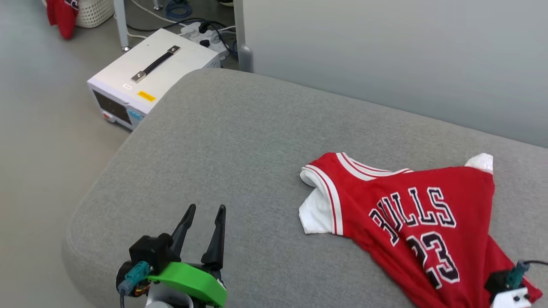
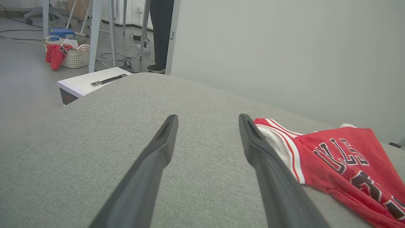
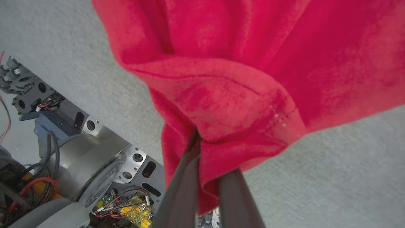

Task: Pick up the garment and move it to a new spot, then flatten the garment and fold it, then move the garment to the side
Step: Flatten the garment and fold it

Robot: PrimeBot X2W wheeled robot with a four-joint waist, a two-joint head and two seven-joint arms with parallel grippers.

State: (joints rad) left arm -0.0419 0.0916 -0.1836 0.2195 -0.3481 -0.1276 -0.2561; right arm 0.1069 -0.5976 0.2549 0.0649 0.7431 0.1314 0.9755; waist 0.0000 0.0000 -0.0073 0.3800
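We work over a broad grey cushion (image 1: 222,141). The garment (image 1: 411,214) lies rumpled on its right half, lettering up. Our right gripper (image 3: 212,158) has its jaws pinched on a fold of red hem at the near corner. Our left gripper (image 1: 206,210) hovers with jaws wide, well apart from the cloth. We judge this the flattening step; next, the right arm must let go of the hem and leave the garment on the right half.
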